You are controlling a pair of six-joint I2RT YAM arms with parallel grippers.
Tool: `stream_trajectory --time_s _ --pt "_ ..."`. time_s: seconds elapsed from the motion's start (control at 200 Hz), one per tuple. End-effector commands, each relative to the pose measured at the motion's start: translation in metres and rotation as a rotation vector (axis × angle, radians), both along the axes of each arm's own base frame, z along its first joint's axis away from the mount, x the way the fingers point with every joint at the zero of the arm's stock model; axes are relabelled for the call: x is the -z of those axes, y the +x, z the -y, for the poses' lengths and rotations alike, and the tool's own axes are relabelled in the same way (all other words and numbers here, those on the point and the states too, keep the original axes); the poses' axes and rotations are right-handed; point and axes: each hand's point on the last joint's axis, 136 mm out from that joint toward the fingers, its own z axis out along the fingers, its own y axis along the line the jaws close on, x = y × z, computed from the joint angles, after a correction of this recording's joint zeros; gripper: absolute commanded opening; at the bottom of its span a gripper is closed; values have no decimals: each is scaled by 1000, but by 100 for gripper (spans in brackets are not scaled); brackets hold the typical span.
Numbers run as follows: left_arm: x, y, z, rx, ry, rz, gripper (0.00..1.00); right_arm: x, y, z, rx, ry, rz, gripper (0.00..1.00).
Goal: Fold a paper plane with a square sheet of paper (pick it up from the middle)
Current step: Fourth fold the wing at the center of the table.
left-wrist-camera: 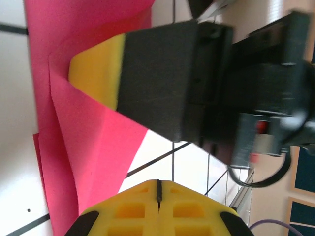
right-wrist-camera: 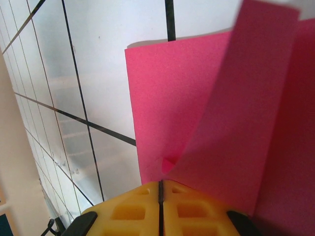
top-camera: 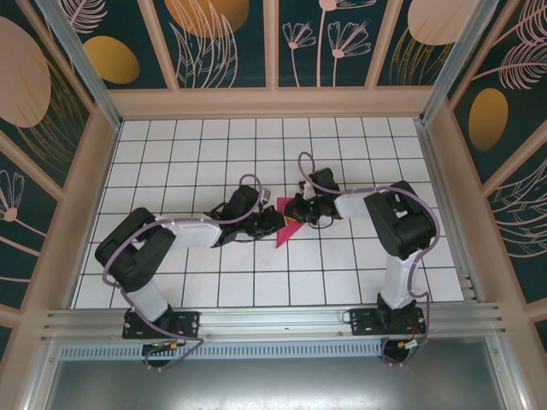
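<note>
1. a thin, partly folded magenta-pink sheet of paper [top-camera: 285, 232] lies near the middle of the white gridded table [top-camera: 214, 154], between the two arms, which reach in from either side.
2. from above, the sheet looks like a narrow pointed shape, its tip toward the near edge of the table.
3. the left gripper [top-camera: 275, 223] is at the sheet's left edge and the right gripper [top-camera: 296, 210] at its upper right edge, so the two are close together.
4. in the left wrist view, the left gripper [left-wrist-camera: 158, 186] has its yellow fingers shut, seam to seam. the pink paper [left-wrist-camera: 83, 128] runs down beside the left finger, and i cannot tell whether any of it is pinched.
5. the same view shows the right gripper [left-wrist-camera: 96, 69] as a black body with a yellow tip, resting against the sheet where a fold line runs.
6. in the right wrist view, the right gripper [right-wrist-camera: 160, 186] also has its fingers closed. its tips meet the paper [right-wrist-camera: 197, 113] at a small crinkle, and a grip on the paper is unclear.
7. there, one part of the sheet stands tilted up from the flat part.
</note>
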Motion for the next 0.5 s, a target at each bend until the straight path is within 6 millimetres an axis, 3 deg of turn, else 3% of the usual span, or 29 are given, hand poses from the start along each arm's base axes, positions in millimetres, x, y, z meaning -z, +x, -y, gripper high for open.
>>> stream_trajectory --time_s 0.0,0.32,0.495 --pt "1 -4 9 29 -68 -21 6 25 -22 11 10 -82 -86 9" --pt "31 -18 0 9 -47 -115 7 27 -22 13 9 -91 -84 9" --pt "37 -31 2 46 -92 -164 8 29 -23 15 13 -102 -90 9"
